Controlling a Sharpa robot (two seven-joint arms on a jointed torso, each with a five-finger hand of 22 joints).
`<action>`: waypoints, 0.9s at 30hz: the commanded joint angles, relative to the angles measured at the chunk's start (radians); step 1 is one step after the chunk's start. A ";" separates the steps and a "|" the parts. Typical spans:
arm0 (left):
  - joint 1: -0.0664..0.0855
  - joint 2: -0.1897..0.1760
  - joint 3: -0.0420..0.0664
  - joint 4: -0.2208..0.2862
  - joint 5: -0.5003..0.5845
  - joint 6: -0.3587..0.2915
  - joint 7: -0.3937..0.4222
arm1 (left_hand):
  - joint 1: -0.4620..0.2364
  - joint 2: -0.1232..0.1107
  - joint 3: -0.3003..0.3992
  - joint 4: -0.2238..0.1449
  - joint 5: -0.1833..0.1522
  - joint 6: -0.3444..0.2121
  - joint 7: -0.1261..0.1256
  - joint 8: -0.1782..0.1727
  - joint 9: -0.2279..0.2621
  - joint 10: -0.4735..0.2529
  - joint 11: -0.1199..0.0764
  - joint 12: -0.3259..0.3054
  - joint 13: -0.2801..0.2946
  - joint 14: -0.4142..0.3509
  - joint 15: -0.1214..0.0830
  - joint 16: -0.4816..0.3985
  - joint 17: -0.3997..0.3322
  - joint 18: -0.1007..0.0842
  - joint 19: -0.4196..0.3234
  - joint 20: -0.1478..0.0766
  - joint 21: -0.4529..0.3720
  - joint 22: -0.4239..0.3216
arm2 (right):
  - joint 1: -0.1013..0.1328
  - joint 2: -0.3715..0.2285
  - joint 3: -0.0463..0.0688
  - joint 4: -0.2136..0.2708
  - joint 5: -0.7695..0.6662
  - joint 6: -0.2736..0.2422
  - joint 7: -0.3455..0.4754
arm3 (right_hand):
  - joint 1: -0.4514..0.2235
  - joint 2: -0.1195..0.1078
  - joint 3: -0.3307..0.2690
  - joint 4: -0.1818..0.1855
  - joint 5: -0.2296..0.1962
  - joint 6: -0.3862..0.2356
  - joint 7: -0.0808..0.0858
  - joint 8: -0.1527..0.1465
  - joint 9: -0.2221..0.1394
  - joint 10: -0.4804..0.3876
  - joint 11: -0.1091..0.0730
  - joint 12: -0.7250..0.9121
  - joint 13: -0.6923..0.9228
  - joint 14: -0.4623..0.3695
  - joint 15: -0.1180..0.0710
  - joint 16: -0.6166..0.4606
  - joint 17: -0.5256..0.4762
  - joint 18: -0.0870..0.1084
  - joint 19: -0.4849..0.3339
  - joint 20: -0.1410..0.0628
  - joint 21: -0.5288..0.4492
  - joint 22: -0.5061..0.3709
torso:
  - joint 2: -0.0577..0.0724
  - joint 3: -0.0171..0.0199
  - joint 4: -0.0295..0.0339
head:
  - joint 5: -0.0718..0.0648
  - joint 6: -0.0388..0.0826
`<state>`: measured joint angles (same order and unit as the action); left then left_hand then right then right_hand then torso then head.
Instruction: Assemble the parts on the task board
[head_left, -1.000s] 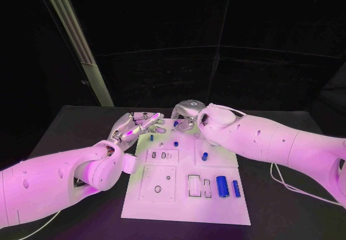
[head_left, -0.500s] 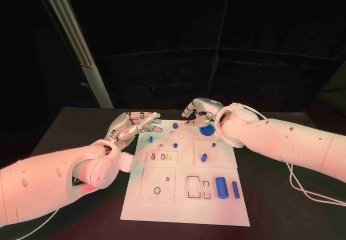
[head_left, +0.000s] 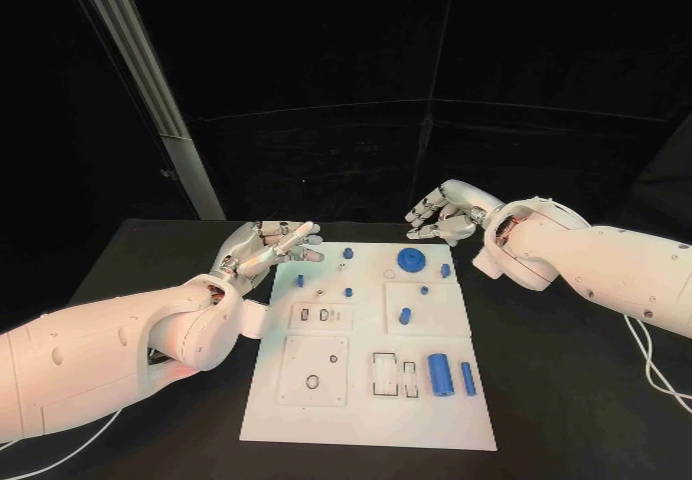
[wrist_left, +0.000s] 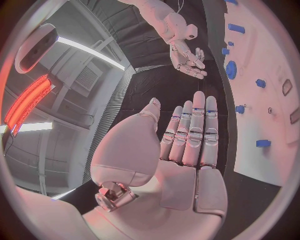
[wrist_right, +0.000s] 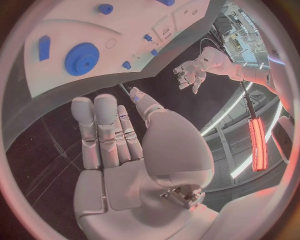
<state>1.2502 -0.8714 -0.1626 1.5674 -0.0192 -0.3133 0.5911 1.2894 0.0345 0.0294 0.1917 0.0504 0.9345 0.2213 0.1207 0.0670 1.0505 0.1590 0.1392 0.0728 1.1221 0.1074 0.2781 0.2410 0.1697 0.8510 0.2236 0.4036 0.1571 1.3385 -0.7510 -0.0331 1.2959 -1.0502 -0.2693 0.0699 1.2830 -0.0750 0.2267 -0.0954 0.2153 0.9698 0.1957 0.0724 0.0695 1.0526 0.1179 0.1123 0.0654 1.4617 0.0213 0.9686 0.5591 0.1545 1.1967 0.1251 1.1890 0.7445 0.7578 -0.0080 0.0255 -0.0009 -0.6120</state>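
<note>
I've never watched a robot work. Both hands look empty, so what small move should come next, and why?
Probably the right hand should reach back toward the loose blue pieces on the white board. Both it and the left hand hover open beside the board's far end, holding nothing, while the blue gear already sits on the board.

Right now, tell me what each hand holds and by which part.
Nothing is held. The left hand and the right hand both have their fingers stretched out, with nothing in them.

Task board on black table
</note>
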 joint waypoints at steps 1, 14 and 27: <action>0.001 0.005 0.000 -0.004 -0.008 0.023 -0.001 | 0.002 0.010 0.003 -0.002 0.004 0.002 0.008 -0.005 -0.001 0.000 0.009 -0.005 -0.002 -0.002 0.006 -0.007 0.002 0.014 0.000 0.005 -0.004 -0.001 | 0.004 -0.005 0.001 0.000 -0.051 0.036 -0.029 | 0.005 0.001 -0.010 0.002 0.004 -0.006 0.001 -0.003 -0.001 0.003 0.004 0.007 0.001 0.015 0.002 0.048 0.056 -0.018 0.020 0.001 0.027 0.043 | -0.001 0.0012 -0.0067 | -0.007 -0.002; 0.001 0.023 0.000 -0.021 -0.008 0.030 -0.005 | 0.001 0.011 0.004 -0.001 0.004 0.003 0.007 -0.005 -0.001 0.001 0.009 -0.006 -0.001 -0.002 0.006 -0.008 0.002 0.014 0.000 0.005 -0.005 -0.002 | 0.004 0.032 0.000 -0.028 -0.443 0.077 -0.145 | 0.012 -0.020 -0.049 0.005 -0.021 -0.019 -0.019 -0.009 -0.003 -0.021 -0.005 0.007 0.000 0.002 -0.002 0.140 0.146 -0.028 0.044 -0.001 0.081 0.114 | 0.006 0.0067 -0.0022 | -0.026 -0.009; 0.001 0.026 0.000 -0.023 -0.008 0.033 -0.006 | 0.001 0.013 0.004 -0.001 0.004 0.004 0.007 -0.005 -0.001 0.002 0.008 -0.006 -0.001 -0.002 0.006 -0.009 0.003 0.014 0.000 0.005 -0.005 -0.002 | -0.001 0.078 -0.001 -0.052 -0.556 0.154 -0.187 | 0.027 -0.023 -0.093 0.022 -0.026 -0.062 -0.037 -0.009 -0.003 -0.083 -0.010 0.015 0.001 -0.018 -0.005 0.136 0.120 -0.025 0.028 -0.005 0.079 0.101 | 0.005 0.0064 -0.0014 | -0.031 -0.016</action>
<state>1.2499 -0.8461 -0.1630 1.5439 -0.0192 -0.2974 0.5822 1.2895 0.0345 0.0294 0.1917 0.0503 0.9345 0.2213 0.1207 0.0670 1.0505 0.1590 0.1392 0.0730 1.1221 0.1074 0.2740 0.2428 0.1697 0.8510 0.2236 0.4037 0.1566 1.3357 -0.6749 -0.0348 1.2474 -1.5479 -0.1578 -0.0918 1.2999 -0.0946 0.1376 -0.0731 0.1954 0.9118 0.1595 0.0658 0.0670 0.9751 0.1089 0.1227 0.0652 1.4486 0.0160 1.1093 0.6793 0.1395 1.2324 0.1186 1.2675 0.8464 0.7633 -0.0016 0.0224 -0.0307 -0.6268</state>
